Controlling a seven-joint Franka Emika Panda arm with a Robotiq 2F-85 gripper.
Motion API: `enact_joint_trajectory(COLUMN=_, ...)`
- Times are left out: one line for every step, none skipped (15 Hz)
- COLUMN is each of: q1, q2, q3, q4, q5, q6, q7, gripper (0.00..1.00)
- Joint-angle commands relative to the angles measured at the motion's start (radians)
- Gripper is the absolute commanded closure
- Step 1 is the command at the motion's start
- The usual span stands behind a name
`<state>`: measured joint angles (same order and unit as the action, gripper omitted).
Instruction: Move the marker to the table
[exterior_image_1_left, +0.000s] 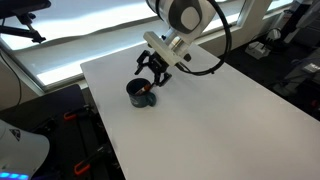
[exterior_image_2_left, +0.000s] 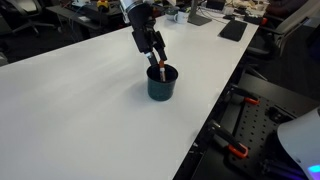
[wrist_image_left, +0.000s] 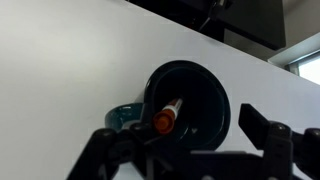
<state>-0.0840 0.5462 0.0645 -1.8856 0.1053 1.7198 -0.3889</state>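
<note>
The reddish-orange marker (wrist_image_left: 166, 115) stands tilted inside a dark blue-black mug (wrist_image_left: 205, 80), leaning on the rim near the handle. The mug stands on the white table (wrist_image_left: 70, 60). My gripper (wrist_image_left: 180, 132) is open, right above the mug, with one finger on each side of the mug's mouth and the marker close to one finger. In both exterior views the gripper (exterior_image_1_left: 151, 76) (exterior_image_2_left: 156, 58) hovers at the mug (exterior_image_1_left: 139, 94) (exterior_image_2_left: 162, 84), and the marker's tip (exterior_image_2_left: 160, 71) pokes out just below the fingers. The table (exterior_image_1_left: 220, 120) (exterior_image_2_left: 70, 100) fills most of each view.
The mug stands near one table edge (exterior_image_1_left: 100, 120). Black equipment with orange clamps (exterior_image_2_left: 240, 150) sits beyond that edge. Desks with clutter (exterior_image_2_left: 215, 15) lie past the far end. A bright window strip (exterior_image_1_left: 70, 45) runs behind the table.
</note>
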Motion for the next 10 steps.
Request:
enact_joint_trajectory(q1=-0.005, q2=-0.02, q3=0.006, q4=-0.029, q5=0.023, q6=0.026, q7=-0.007, gripper=0.18)
enact_joint_trajectory(q1=-0.005, q2=-0.021, q3=0.005, q4=-0.029, q5=0.023, q6=0.027, q7=-0.007, gripper=0.18)
enact_joint_trajectory(q1=-0.005, q2=-0.021, q3=0.005, q4=-0.029, q5=0.023, q6=0.027, q7=-0.007, gripper=0.18)
enact_joint_trajectory(q1=-0.005, q2=-0.021, q3=0.005, q4=-0.03, q5=0.023, q6=0.027, q7=-0.006, gripper=0.17)
enact_joint_trajectory(q1=-0.005, q2=-0.021, q3=0.005, q4=-0.03, q5=0.023, q6=0.028, q7=-0.006, gripper=0.16)
enact_joint_trajectory(q1=-0.006, q2=-0.021, q3=0.005, q4=-0.03, q5=0.023, q6=0.028, q7=-0.007, gripper=0.18)
enact_joint_trajectory(q1=-0.005, q2=-0.021, q3=0.005, q4=-0.03, q5=0.023, q6=0.028, q7=-0.007, gripper=0.19)
enact_joint_trajectory(q1=-0.006, q2=-0.021, q3=0.005, q4=-0.029, q5=0.023, q6=0.028, q7=-0.007, gripper=0.19)
enact_joint_trajectory(q1=-0.006, q2=-0.021, q3=0.005, q4=-0.029, q5=0.023, q6=0.028, q7=-0.007, gripper=0.28)
enact_joint_trajectory(q1=-0.005, q2=-0.021, q3=0.005, q4=-0.029, q5=0.023, q6=0.028, q7=-0.007, gripper=0.29)
